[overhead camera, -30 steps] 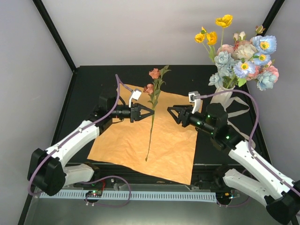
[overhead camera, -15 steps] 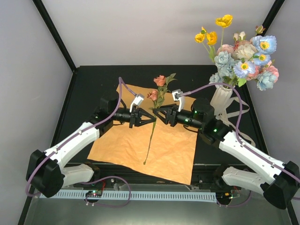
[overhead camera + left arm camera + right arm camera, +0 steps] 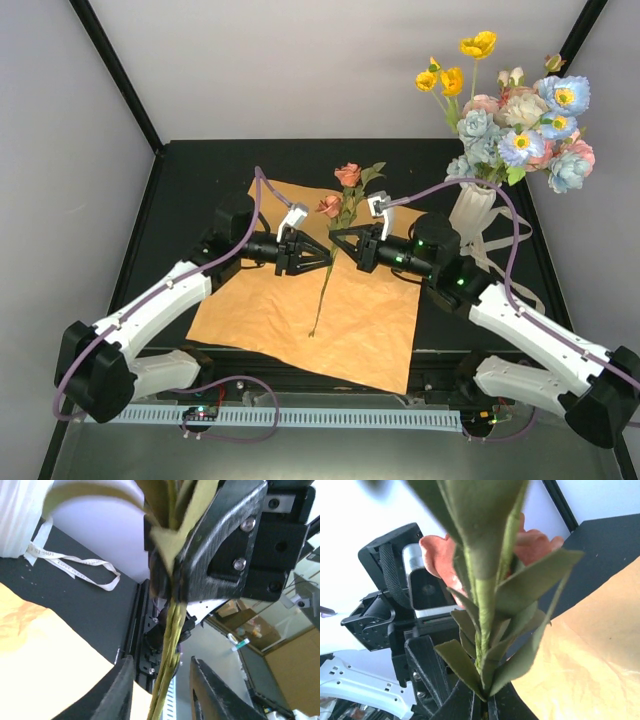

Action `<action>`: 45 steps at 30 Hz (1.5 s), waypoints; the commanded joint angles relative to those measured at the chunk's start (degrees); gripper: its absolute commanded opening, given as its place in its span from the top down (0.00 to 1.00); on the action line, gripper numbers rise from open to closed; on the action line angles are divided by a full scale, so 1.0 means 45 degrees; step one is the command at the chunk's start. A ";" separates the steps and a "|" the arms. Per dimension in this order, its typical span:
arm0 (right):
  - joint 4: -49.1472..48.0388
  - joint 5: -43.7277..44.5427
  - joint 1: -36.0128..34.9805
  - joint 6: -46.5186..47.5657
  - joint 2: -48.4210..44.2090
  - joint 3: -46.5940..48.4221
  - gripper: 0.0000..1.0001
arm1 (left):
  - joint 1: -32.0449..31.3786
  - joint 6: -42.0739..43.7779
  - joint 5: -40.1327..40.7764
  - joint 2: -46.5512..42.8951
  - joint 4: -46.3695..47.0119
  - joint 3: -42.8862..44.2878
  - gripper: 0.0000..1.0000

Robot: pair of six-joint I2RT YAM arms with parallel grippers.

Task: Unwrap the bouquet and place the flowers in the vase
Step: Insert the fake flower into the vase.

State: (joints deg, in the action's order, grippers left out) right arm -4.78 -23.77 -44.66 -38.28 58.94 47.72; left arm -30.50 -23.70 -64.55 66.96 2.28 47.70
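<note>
The right gripper (image 3: 337,238) is clenched on the stem (image 3: 320,300) of one pink flower (image 3: 348,175). In the right wrist view the stem and its green leaves go down between the two black fingers (image 3: 455,702), which press on it from both sides. The grip is on the upper part of the stem, just below the leaves and the two pink blooms.

The left gripper (image 3: 322,257) is just beside the right one, a little lower on the same stem. Its jaws are slightly apart, released. In the left wrist view the stem passes between the fingers (image 3: 122,690) with a small gap on each side, so it does not hold the stem.

Both grippers meet above the middle of the table (image 3: 190,190). The blooms point to the far edge and the thin stem end points to the near edge, over the orange paper (image 3: 370,320), which lies flat and open.

The white vase (image 3: 470,215) stands near the right edge, right of the paper, with the other flowers (image 3: 520,125) in it. A cream ribbon (image 3: 75,570) lies on the table beside the vase.
</note>
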 commanded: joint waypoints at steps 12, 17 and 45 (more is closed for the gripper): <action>0.2789 0.6168 -0.0065 0.3808 -0.2285 0.1704 0.99 | 0.0046 0.2434 0.3110 -0.1538 -0.4262 0.1617 0.01; 0.4172 0.9455 -0.0052 0.5293 -0.2383 0.3247 0.99 | 0.0208 0.3093 0.5808 -0.2526 -0.5720 0.1646 0.01; -0.0975 1.8297 0.0917 1.1560 -0.3920 0.2668 0.99 | 0.0277 0.4247 1.2201 -0.4852 -0.6870 0.0496 0.01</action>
State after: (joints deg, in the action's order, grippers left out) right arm -5.61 55.75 -43.66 12.27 40.32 59.27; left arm -29.58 -5.93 -10.70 46.44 -28.67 50.30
